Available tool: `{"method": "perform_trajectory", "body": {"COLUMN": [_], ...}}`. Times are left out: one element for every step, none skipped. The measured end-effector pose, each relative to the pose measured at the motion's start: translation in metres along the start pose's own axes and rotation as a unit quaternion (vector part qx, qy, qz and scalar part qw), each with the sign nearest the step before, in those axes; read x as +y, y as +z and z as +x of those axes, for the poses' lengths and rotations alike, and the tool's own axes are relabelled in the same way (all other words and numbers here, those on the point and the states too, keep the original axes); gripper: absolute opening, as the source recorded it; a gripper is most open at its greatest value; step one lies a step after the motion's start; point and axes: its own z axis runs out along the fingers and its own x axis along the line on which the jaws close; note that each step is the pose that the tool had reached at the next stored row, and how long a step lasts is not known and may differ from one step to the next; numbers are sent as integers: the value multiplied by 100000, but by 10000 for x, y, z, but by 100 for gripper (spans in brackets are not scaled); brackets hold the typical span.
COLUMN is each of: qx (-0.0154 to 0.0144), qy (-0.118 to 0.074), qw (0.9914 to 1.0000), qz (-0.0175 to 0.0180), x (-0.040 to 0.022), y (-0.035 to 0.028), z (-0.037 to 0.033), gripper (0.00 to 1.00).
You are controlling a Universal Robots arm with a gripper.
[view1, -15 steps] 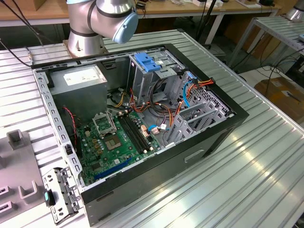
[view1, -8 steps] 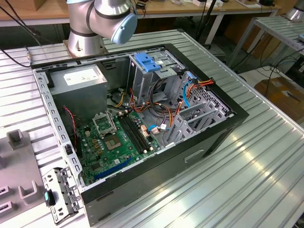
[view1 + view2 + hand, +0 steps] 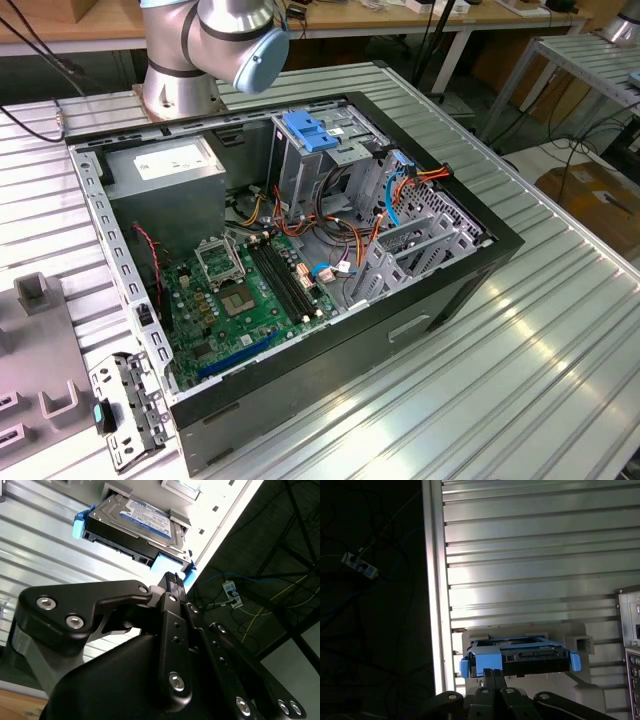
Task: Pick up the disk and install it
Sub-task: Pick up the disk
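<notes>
One rectangular silver metal hard disk [image 3: 142,517], with a white-and-blue label on its upper face and blue plastic rails along its sides, lies flat in a pale grey plastic holder [image 3: 577,642] on the ribbed aluminium table [image 3: 520,555], close to the table's edge, as seen in both wrist views. The black gripper [image 3: 493,672] hangs just beside the disk's near end, by one blue rail corner. Its two fingertips [image 3: 489,675] are pressed together with nothing between them, and whether they touch the rail cannot be told. In the exterior view, an open black computer case [image 3: 420,320] lies on its side in the middle of the table. Inside it, a green motherboard [image 3: 240,300] sits at about seven o'clock, a large grey metal box with a white sticker [image 3: 165,165] at ten o'clock, and a metal drive cage topped by a flat blue plastic latch [image 3: 308,130] at twelve o'clock. Orange, red and blue cables [image 3: 400,185] spread at about two o'clock. The arm's silver base with a pale blue cap [image 3: 200,50] stands at eleven o'clock from the case, beyond its far wall. A grey moulded fixture [image 3: 40,350] lies at eight o'clock from the case, apart from it, and a small perforated metal bracket with a teal button [image 3: 125,405] rests just beside the case's seven o'clock corner.
</notes>
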Motion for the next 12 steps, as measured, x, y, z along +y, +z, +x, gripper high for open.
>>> {"method": "perform_trajectory", "body": {"qx": [1, 1, 0, 3, 0, 1, 2, 3, 9, 16, 25, 31], "qy": [-2, 0, 0, -2, -2, -4, -12, -68, -152, -290, -478, -780], "qw": [100000, 100000, 100000, 100000, 100000, 100000, 100000, 100000, 100000, 100000, 99999, 99997], "qz": [0, 1, 2, 2, 0, 2, 1, 2, 7, 11, 18, 23], "x": [0, 0, 0, 0, 0, 0, 0, 0, 0, 0, 0, -1], "y": [0, 0, 0, 0, 0, 0, 0, 0, 0, 0, 0, 0], "z": [0, 0, 1, 1, 1, 1, 1, 1, 1, 1, 1, 1], "gripper": [11, 11, 11, 11, 11, 11, 11, 11, 11, 11, 11, 11]}}
